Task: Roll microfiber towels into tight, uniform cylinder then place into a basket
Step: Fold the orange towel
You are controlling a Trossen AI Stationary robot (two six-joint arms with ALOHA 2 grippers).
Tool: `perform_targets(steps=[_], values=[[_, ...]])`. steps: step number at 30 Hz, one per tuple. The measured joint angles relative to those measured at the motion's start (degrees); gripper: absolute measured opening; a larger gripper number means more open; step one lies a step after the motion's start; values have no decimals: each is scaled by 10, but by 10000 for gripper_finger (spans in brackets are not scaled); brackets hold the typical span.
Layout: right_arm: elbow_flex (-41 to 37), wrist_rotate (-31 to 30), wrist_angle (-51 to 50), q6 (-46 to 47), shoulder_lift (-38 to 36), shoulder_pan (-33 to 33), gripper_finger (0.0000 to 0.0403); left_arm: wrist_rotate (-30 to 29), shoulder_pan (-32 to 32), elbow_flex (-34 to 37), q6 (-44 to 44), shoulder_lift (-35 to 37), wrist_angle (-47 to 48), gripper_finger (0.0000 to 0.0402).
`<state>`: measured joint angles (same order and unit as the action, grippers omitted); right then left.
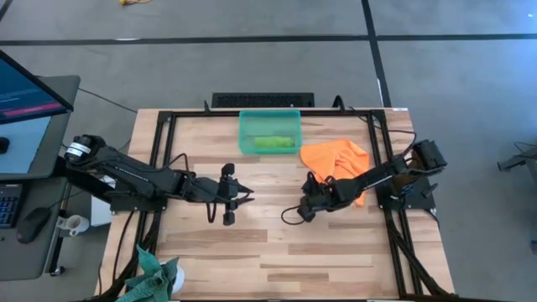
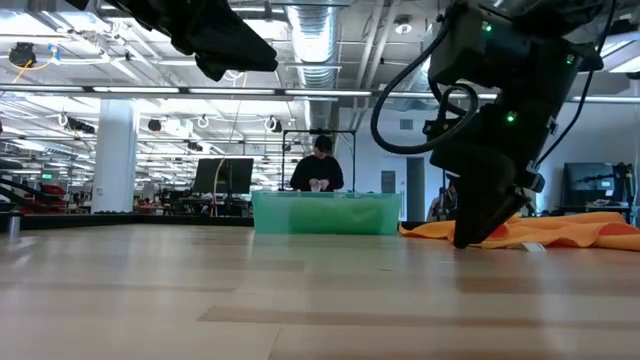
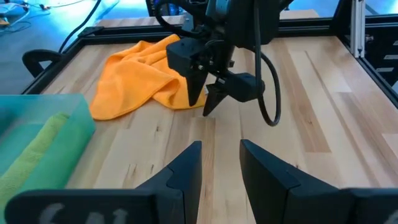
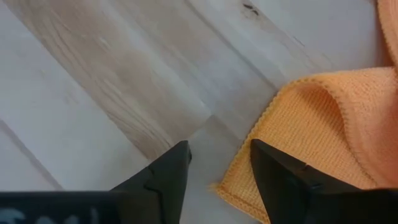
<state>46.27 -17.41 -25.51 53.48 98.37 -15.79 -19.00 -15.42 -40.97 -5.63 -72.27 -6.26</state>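
Here the right gripper (image 4: pixel 214 165) stood part open and empty, tips down at the corner of the orange towel (image 4: pixel 323 130); left gripper (image 3: pixel 219 163) hovered part open, empty.

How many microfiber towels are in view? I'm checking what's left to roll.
2. The lime green towel lies rolled inside the basket. The orange towel lies crumpled on the table beside it, at the right gripper.

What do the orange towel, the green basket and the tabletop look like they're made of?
Orange towel: soft knitted microfiber by its fine looped weave and stitched edge. Basket: translucent green plastic, probably; the green towel shows through it. Table: light wooden planks with visible grain, smooth finish.
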Motion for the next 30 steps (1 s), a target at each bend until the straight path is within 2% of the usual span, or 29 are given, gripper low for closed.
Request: perform_targets(steps=[6, 13, 30], values=[[29, 59, 37, 5, 3, -17, 188, -1, 0, 0, -1, 0, 3, 100], [32, 132, 163, 4, 7, -23, 174, -1, 0, 0, -4, 0, 5, 100], [33, 130, 249, 0, 5, -21, 126, -1, 0, 0, -9, 0, 8, 100]])
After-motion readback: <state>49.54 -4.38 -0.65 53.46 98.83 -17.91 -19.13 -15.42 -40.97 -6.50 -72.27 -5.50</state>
